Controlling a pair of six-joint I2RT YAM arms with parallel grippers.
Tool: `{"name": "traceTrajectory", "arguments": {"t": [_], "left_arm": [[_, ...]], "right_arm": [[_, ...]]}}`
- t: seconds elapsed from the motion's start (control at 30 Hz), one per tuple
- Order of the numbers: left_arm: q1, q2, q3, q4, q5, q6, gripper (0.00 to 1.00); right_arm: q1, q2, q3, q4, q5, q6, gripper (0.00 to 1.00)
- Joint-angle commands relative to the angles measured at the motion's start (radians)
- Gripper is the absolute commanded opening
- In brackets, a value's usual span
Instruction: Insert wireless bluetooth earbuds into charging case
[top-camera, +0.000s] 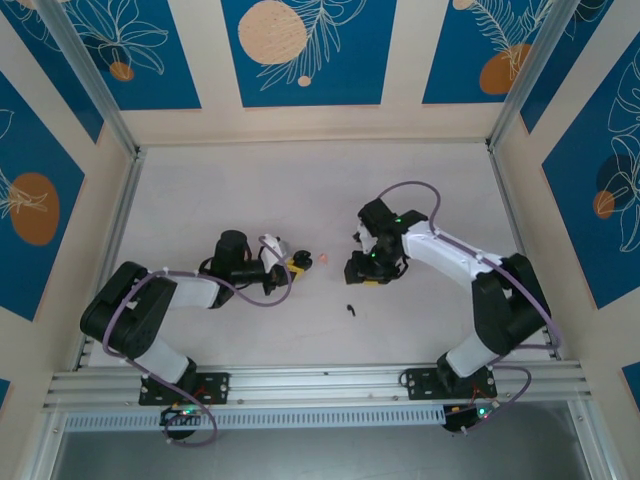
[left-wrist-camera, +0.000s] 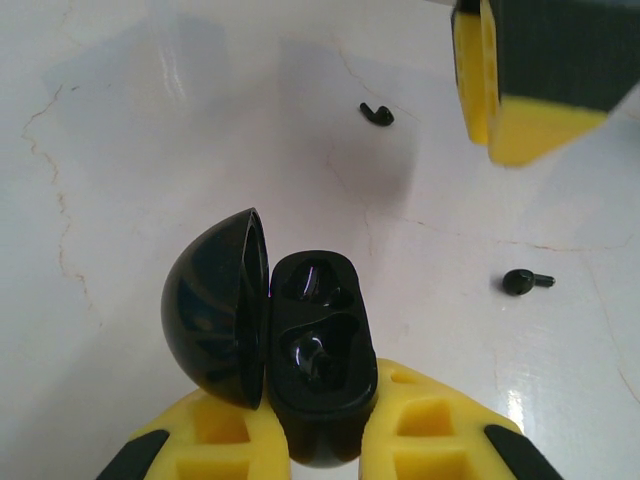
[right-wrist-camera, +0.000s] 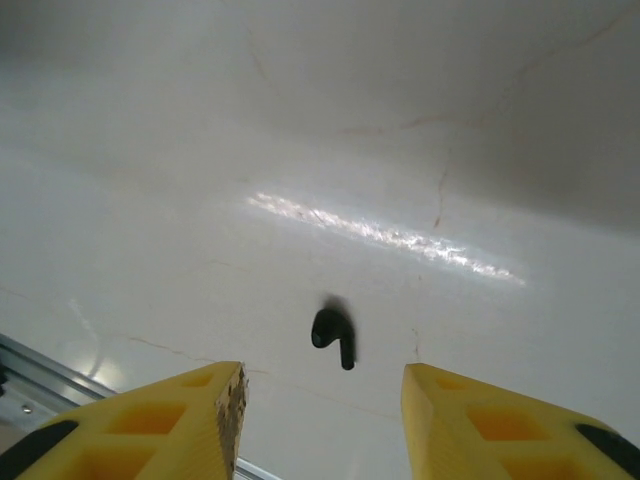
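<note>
From above, the left pincer and the right pincer face each other mid-table. A pink spot lies between them. The near black earbud is toward the arm bases, and the far black earbud sits just beside the right arm.

The left wrist view shows the left pincer clamped on the black charging case. Its lid is swung open, and both sockets look empty. The case seems to be held this way so the sockets face the other arm. Both black earbuds lie loose on the table beyond it.

In the right wrist view, the right pincer's jaws stand apart with nothing between them. They hang above one black earbud, probably the near one, and appear lined up to straddle it for a pick.
</note>
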Motion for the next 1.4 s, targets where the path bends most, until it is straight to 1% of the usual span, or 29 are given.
{"name": "traceTrajectory", "arguments": {"t": [0.0,0.1,0.23,0.4,0.63,0.9,1.37], "left_arm": [[-0.004,-0.009,0.012,0.010,-0.009,0.029,0.05],[0.003,0.004,0.036,0.002,-0.010,0.038,0.05],[0.022,0.030,0.087,-0.039,0.017,0.058,0.05],[0.041,0.033,0.109,-0.074,0.037,0.075,0.05],[0.047,0.048,0.097,-0.033,0.049,0.050,0.05],[0.051,0.048,0.091,-0.023,0.056,0.036,0.05],[0.052,0.050,0.089,-0.012,0.062,0.022,0.05]], "right_arm": [[0.029,0.061,0.050,-0.055,0.004,0.020,0.46],[0.036,0.112,0.068,-0.054,-0.002,0.015,0.46],[0.040,0.158,0.087,-0.050,-0.009,0.013,0.46],[0.064,0.201,0.119,-0.094,0.025,0.014,0.47],[0.103,0.262,0.151,-0.141,0.044,0.020,0.46],[0.142,0.270,0.151,-0.195,0.095,0.030,0.45],[0.165,0.320,0.158,-0.170,0.090,0.020,0.38]]}}
